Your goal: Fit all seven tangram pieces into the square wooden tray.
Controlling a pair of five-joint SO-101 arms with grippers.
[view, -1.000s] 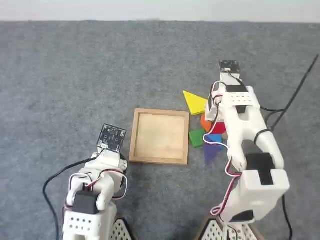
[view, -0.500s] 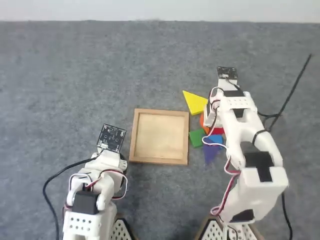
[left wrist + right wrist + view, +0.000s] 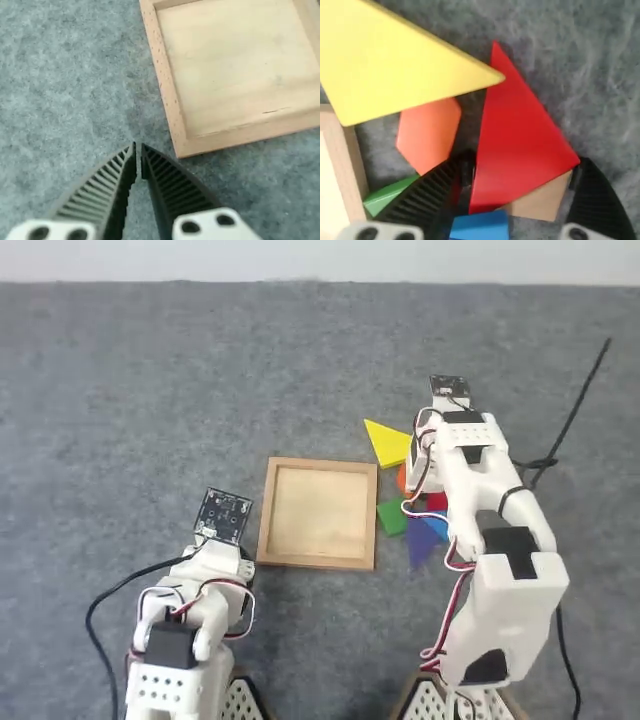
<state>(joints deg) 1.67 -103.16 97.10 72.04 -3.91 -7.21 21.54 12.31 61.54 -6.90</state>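
Showing the square wooden tray (image 3: 268, 510) lying flat on the grey, felt-like table (image 3: 150, 370), a pale wall strip (image 3: 300, 260) bordering its far edge; placing the tangram pieces (image 3: 392, 517) just beside the tray on the right arm's side; catching the right gripper (image 3: 522, 170) with jaws wide, straddling the red triangle (image 3: 515, 135); catching the left gripper (image 3: 137, 150) near a tray corner, jaws almost touching, gripping nothing.

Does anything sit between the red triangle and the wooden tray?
Yes. The orange piece and the green piece lie on the carpet between the red triangle and the tray.
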